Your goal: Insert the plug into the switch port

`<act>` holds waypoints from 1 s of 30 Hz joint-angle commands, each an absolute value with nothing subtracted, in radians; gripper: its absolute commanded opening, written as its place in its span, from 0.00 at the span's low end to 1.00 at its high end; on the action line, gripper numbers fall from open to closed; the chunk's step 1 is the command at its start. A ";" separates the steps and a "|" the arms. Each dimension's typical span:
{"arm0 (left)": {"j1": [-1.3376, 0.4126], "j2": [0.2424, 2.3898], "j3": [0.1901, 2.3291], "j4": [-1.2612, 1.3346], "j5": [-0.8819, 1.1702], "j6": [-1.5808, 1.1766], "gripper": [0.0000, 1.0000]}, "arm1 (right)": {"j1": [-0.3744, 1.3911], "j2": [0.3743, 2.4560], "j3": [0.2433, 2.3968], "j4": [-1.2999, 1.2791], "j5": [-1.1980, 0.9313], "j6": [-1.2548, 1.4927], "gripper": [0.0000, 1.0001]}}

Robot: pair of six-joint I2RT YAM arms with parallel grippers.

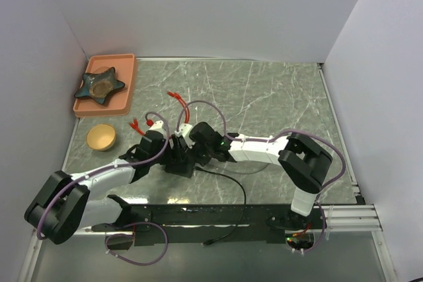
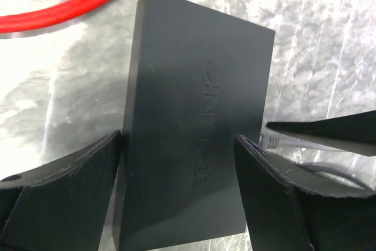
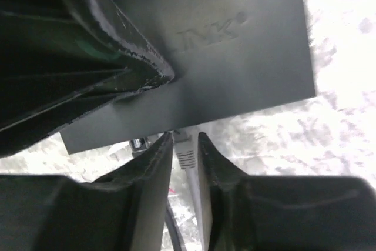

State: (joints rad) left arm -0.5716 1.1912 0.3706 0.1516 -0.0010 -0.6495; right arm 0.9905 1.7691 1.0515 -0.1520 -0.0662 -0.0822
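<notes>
The switch is a flat matte-black box [image 2: 194, 116] marked TP-LINK, lying on the marble table; it also shows in the top view [image 1: 180, 165]. My left gripper [image 2: 179, 139] is open at the box's two long sides, low in the middle of the top view [image 1: 170, 153]. My right gripper [image 3: 185, 139] is opening around a grey-white plug [image 3: 185, 156] with a grey cable. The plug's tip is at the box's side edge [image 3: 194, 101]. The plug also shows at the box's right side in the left wrist view [image 2: 270, 140]. The port itself is hidden.
An orange tray [image 1: 129, 82] with a dark star-shaped dish [image 1: 99, 85] stands at the back left, with a small yellow bowl [image 1: 101, 137] in front of it. Red cables [image 1: 177, 100] lie behind the grippers. A black cable [image 1: 231, 183] runs to the near edge. White walls enclose the table.
</notes>
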 commanded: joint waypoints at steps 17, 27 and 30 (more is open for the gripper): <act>-0.417 0.913 0.535 -0.133 0.003 -0.684 0.84 | 0.994 1.459 0.986 -0.106 0.005 0.028 0.99; -0.416 0.848 0.564 -0.193 -0.035 -0.658 0.85 | 0.963 1.296 0.910 -0.054 -0.063 0.083 0.99; -0.416 0.873 0.586 -0.215 -0.048 -0.649 0.84 | 0.948 1.281 0.902 -0.052 -0.090 0.095 0.99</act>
